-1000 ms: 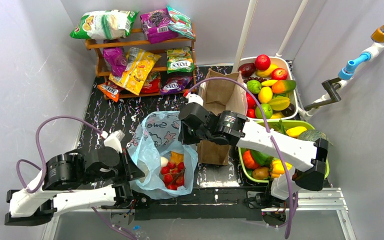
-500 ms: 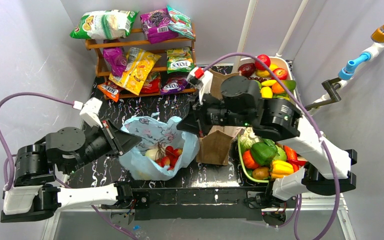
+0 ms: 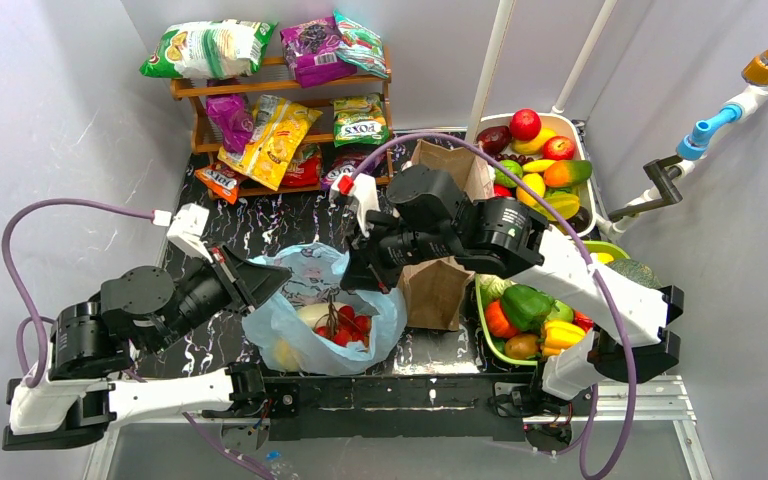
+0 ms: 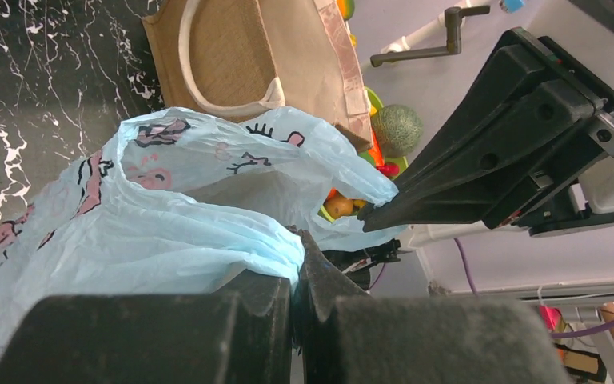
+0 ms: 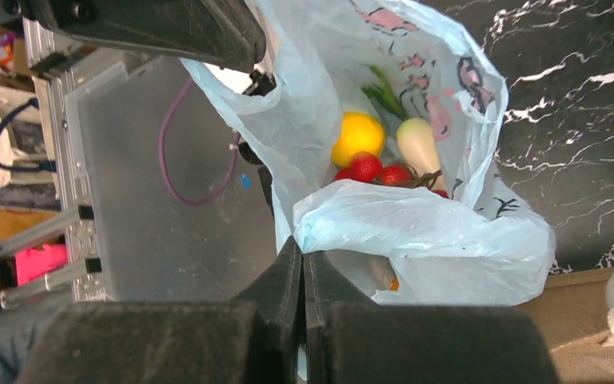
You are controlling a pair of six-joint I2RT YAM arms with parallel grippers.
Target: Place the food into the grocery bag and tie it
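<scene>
My L pincer (image 4: 294,262) is clenched on the left rim of the grocery bag (image 4: 168,232), and my R pincer (image 5: 302,260) grips its right rim. The bag sits on the counter (image 3: 260,225) beside a brown paper bag (image 3: 435,290). Inside is food (image 5: 357,138): yellow fruit, round red fruits on a stem, a white piece.

Bright, even, diffuse lighting; shadows soft. In both wrist views the jaws are out of focus; the grocery bag (image 5: 416,232) beyond them is sharp.

top looks down — close wrist views share bag (image 3: 272,325)
</scene>
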